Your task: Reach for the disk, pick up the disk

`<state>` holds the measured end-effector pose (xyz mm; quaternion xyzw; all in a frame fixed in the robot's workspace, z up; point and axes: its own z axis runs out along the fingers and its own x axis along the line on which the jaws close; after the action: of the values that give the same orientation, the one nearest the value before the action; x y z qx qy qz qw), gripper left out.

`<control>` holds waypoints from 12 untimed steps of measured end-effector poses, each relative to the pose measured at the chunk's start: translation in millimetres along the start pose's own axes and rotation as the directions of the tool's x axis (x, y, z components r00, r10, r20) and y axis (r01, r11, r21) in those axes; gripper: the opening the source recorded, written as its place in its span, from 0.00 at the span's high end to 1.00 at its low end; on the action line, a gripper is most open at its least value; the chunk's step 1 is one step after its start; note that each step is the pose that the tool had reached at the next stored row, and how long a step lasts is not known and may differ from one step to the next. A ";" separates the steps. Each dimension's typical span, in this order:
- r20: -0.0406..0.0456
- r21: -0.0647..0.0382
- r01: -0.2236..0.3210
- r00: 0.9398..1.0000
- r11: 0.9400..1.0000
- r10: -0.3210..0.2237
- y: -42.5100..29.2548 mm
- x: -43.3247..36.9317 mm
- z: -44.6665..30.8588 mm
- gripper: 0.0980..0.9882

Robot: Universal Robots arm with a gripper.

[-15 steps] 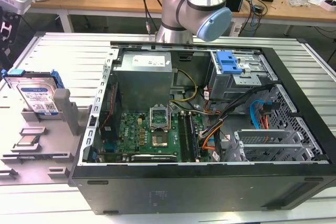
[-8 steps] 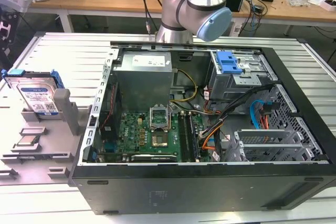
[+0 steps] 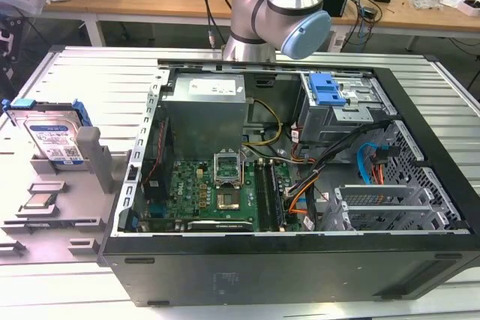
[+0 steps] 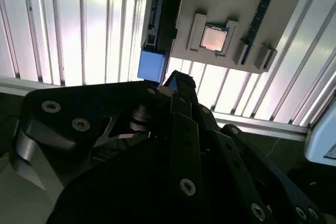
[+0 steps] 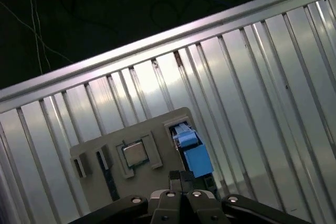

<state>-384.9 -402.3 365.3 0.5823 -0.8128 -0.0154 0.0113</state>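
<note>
The fingers [image 5: 177,178] are pressed together with nothing between them, pointing down at the ribbed metal desk [image 5: 273,77]. In the first wrist view the disk [image 5: 191,153] stands on edge just ahead of the fingertips, its blue-framed end nearest them. Whether the tips touch it cannot be told. In the second wrist view the blue bracket [image 4: 152,65] sits just beyond the tip of the fingers [image 4: 176,81], and the disk's dark edge [image 4: 160,19] runs on away from them.

The disk is slotted upright in a grey holder [image 5: 131,129]. A small square CPU chip [image 5: 135,155] lies flat in a recess of that holder, just to one side of the fingers and apart from the disk.

In the exterior view the disk [image 3: 52,136] leans upright in the holder [image 3: 90,159] on the desk [image 3: 97,80], beside an open computer case [image 3: 300,260]. The arm [image 3: 274,13] rises behind the case.
</note>
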 end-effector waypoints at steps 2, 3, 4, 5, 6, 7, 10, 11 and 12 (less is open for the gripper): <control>-0.001 0.000 0.019 1.000 1.000 -0.019 0.0 0.0 0.0 0.99; -0.002 0.000 0.040 0.999 0.999 -0.040 0.0 0.0 0.0 0.99; -0.002 0.000 0.059 0.998 0.998 -0.059 0.0 0.0 0.0 0.99; -0.003 0.000 0.080 0.997 0.997 -0.080 0.0 0.0 0.0 0.99; -0.004 0.000 0.103 0.995 0.995 -0.103 0.0 0.0 0.0 0.99; -0.004 0.000 0.115 0.993 0.993 -0.115 0.0 0.0 0.0 0.99; -0.005 0.000 0.142 0.990 0.990 -0.142 0.0 0.0 0.0 0.99; -0.006 0.000 0.158 0.987 0.987 -0.158 0.0 0.0 0.0 0.99; -0.007 -0.001 0.169 0.986 0.986 -0.169 0.0 0.0 0.0 0.99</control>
<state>-384.9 -402.4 365.3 0.6492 -0.7603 -0.0144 0.0126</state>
